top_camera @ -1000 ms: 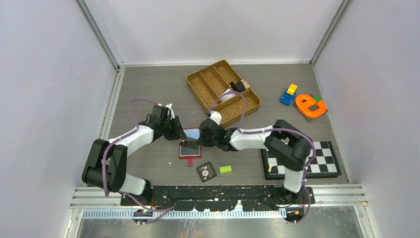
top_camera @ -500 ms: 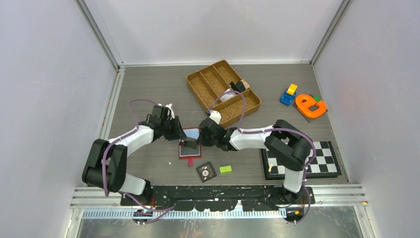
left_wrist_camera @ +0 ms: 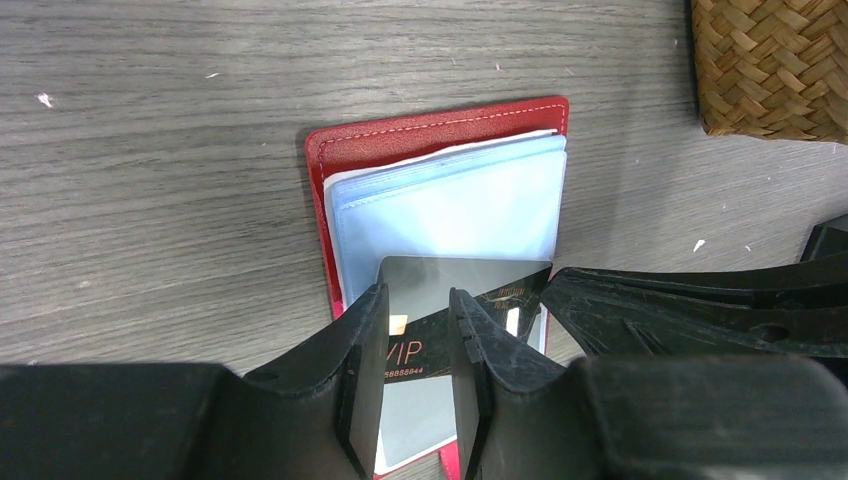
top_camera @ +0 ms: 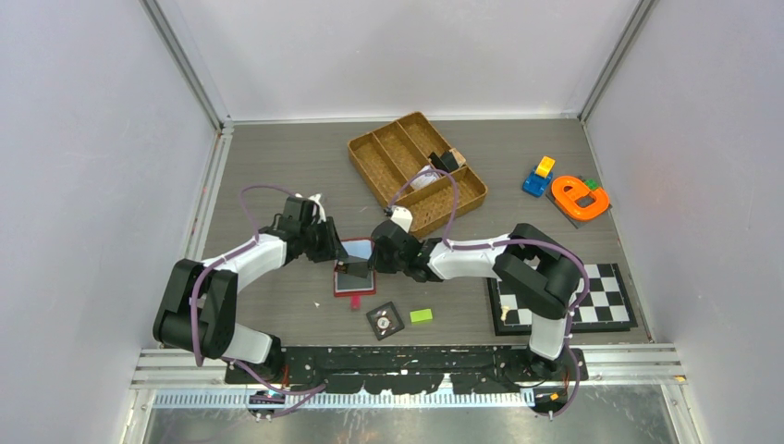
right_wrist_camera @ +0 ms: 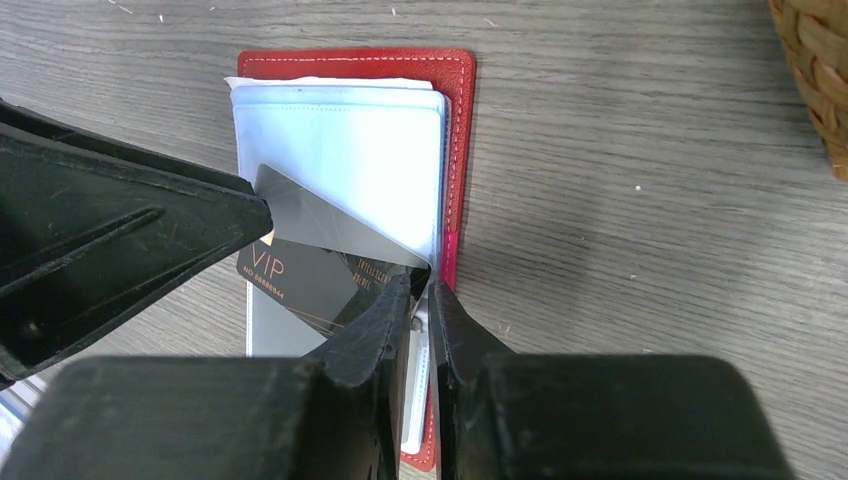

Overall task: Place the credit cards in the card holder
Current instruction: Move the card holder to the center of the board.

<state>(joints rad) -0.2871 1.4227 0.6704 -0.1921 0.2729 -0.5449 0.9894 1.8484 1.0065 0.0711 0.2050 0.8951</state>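
Nearest my side of the tabletop sit a black square tile with a round dial and, just beside it, a small green block. A chessboard lies off to the right, partly under the right arm.

Just beyond the tile, the red card holder lies open and flat, its light blue pockets facing up. Both arms meet over it. A dark credit card with gold "VIP" lettering lies skewed across the pockets, its far edge over the blue sleeve.

On the right gripper the jaws are nearly together and pinch the card's right corner — I see that corner running in between them. On the left gripper the jaws stand a little apart above the card's left part, with the lettering showing through the gap. Its tip reaches the card's left corner, but I cannot tell whether it presses on it.

Farther back, near the right arm's wrist, is a woven brown divided tray — small items sit in its right-hand compartments. In the far right corner, a blue-and-yellow toy sits beside an orange letter e.
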